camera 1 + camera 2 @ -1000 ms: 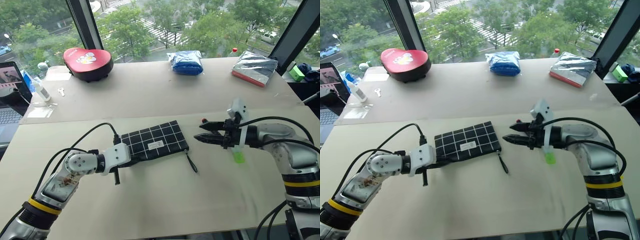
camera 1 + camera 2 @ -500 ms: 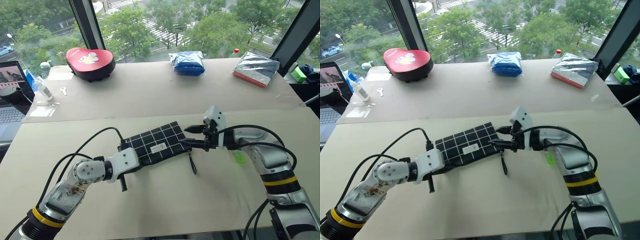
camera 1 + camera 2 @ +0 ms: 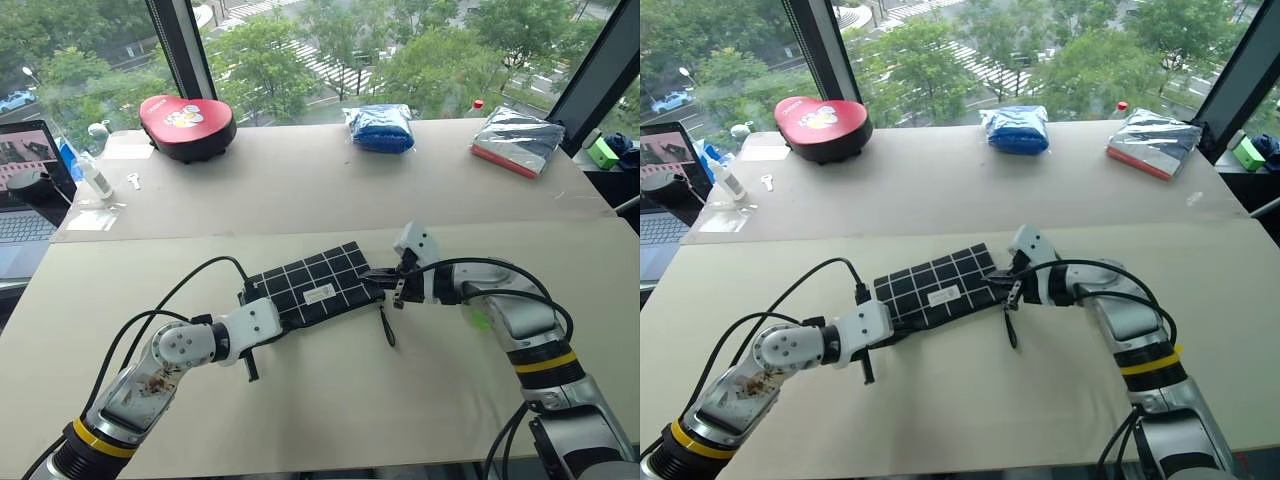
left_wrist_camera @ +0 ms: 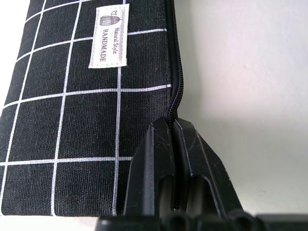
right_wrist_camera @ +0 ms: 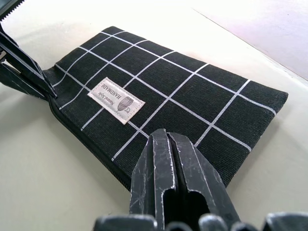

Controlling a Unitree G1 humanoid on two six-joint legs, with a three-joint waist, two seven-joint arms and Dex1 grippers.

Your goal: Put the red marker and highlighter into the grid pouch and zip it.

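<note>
Your right claw has swung in from the highlighter to the grid pouch's right end and now sits clenched at its zipper corner. Your left claw is clamped on the zipper edge at the left end. The pouch lies flat mid-desk; beyond it, the red heart-shaped case.

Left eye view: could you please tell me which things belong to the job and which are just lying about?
Job: grid pouch, highlighter.
Lying about: red heart-shaped case, blue bag, silver packet, laptop.
</note>
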